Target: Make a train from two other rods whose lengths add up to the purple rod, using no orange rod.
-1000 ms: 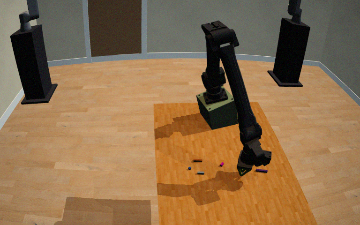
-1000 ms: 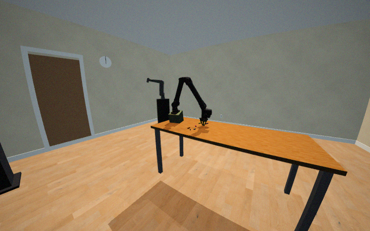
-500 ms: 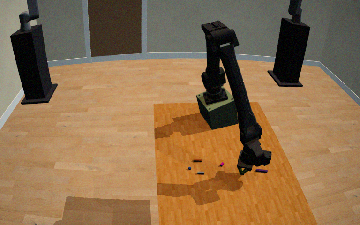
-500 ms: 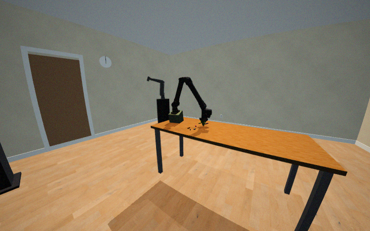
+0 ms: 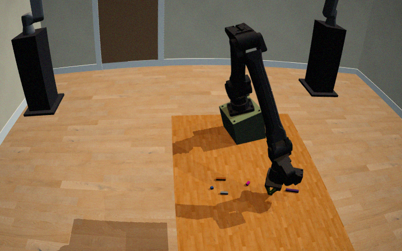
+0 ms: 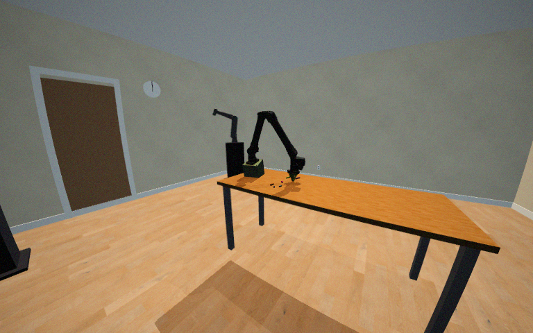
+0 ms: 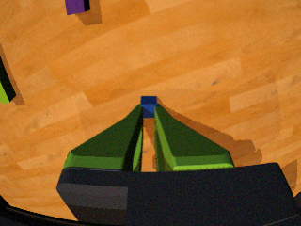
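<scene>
The wood-grain tabletop [image 5: 296,227] [image 6: 373,204] [image 7: 202,47] carried the rods directly. In the top view, the orange rod [image 5: 220,179] lay low and right of frame center, above the blue rod [image 5: 211,187] and grey rod [image 5: 224,193]. The magenta rod [image 5: 248,183] lay right of these; the purple rod [image 5: 291,190] [image 7: 75,6] lay farther right. The wrist view showed a lime rod [image 7: 6,89] at the left edge.

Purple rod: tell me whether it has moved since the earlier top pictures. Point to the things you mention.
No; the purple rod [image 5: 291,191] [image 6: 298,177] [image 7: 75,6] lies at the same spot on the table [image 5: 319,183] [image 6: 373,208] [image 7: 188,52].
</scene>
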`<state>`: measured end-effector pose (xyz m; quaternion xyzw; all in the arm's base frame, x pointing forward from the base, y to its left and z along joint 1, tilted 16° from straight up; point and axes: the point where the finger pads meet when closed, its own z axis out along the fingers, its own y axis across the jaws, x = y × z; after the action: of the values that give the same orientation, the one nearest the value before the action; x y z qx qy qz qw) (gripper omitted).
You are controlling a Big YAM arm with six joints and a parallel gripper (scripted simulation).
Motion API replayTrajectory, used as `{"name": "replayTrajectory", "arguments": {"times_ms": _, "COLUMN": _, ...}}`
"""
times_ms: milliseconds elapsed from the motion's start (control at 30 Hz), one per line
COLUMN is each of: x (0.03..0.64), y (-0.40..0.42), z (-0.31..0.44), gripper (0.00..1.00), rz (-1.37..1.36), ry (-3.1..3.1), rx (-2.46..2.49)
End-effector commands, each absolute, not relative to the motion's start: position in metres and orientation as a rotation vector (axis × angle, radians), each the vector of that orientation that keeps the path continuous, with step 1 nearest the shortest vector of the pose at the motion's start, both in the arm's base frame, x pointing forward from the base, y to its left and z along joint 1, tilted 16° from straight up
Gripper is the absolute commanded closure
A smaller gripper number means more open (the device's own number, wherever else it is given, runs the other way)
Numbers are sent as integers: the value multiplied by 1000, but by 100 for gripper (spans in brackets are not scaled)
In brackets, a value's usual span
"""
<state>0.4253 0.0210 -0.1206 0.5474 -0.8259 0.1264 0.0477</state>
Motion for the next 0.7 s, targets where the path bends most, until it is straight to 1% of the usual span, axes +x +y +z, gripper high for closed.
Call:
{"name": "replayTrajectory", "arguments": {"times_ms": 0, "x": 451, "y": 24, "z": -114, "gripper": 96, "rz": 421, "ry": -2547, "rx": 1699}}
{"name": "replayTrajectory", "arguments": {"times_ms": 567, "x": 451, "y": 24, "z": -113, "gripper": 96, "rz": 421, "ry": -2547, "rx": 1699}}
{"name": "replayTrajectory", "arguments": {"times_ms": 667, "x": 453, "y": 30, "z": -97, "gripper": 96, "rz": 430, "ry": -2549, "rx": 1715}}
